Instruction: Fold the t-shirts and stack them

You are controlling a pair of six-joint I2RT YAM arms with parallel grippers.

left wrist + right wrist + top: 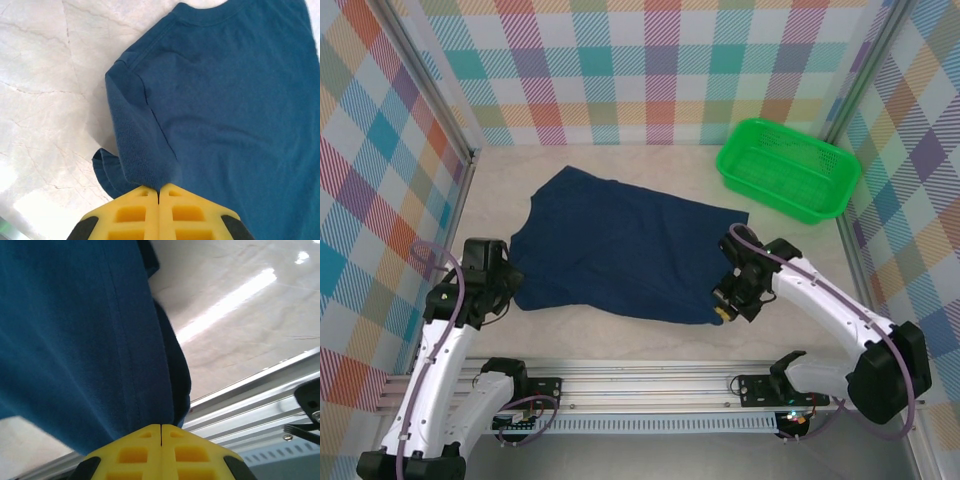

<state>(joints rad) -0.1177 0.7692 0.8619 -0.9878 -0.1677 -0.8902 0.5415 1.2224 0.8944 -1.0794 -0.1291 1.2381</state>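
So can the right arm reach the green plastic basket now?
Probably not yet: its jaws are shut on the dark navy cloth t-shirt, though nothing stands before the green plastic basket.

- One navy blue t-shirt (620,250), spread across the middle of the top view.
- One green plastic basket (788,170), at the upper right of that view.
- Two robot arms: left arm (430,370) at the lower left, right arm (825,300) at the lower right.
- Two grippers, one per arm: left gripper (512,288) and right gripper (723,312), each with two yellow fingers (132,215).
- One pale marbled table (650,165).
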